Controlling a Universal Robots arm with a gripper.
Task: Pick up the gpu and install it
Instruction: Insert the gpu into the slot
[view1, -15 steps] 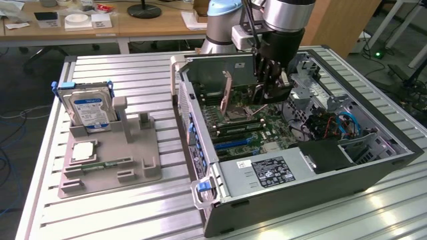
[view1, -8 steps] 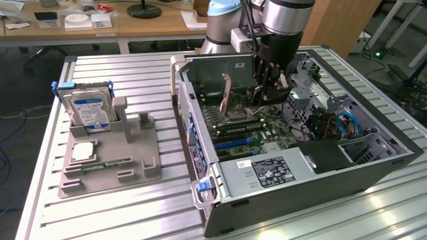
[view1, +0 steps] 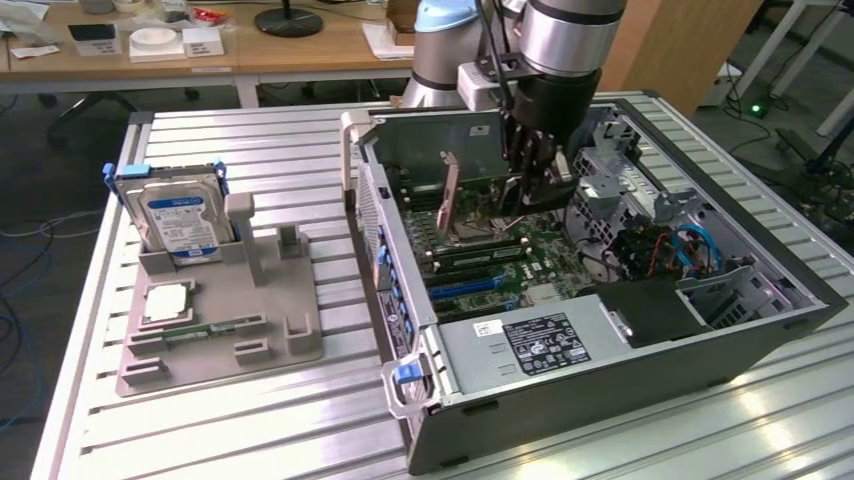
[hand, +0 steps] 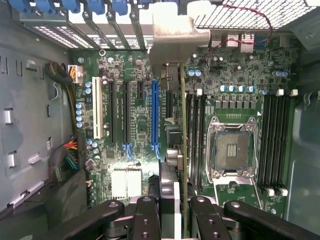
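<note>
Inside the open computer case (view1: 400, 300), my gripper (view1: 541, 185) reaches down over the motherboard (view1: 494, 270). In the wrist view the gripper (hand: 172, 196) is shut on the gpu (hand: 175, 40), a thin card seen edge-on with a pale metal bracket at its far end. The card's slim edge runs from between the black fingers (hand: 145, 212) toward the case's rear wall. It hangs above the board, between the long blue slot (hand: 154, 115) and the memory slots (hand: 196, 135). Whether its lower edge touches a slot is hidden.
A grey holder (view1: 220, 300) at the exterior view's left carries a hard drive (view1: 180, 225), a green memory stick (view1: 214, 328) and a square chip (view1: 167, 300). The bare processor socket (hand: 232, 147), cable bundles (hand: 65, 160) and the power supply (view1: 527, 345) crowd the case.
</note>
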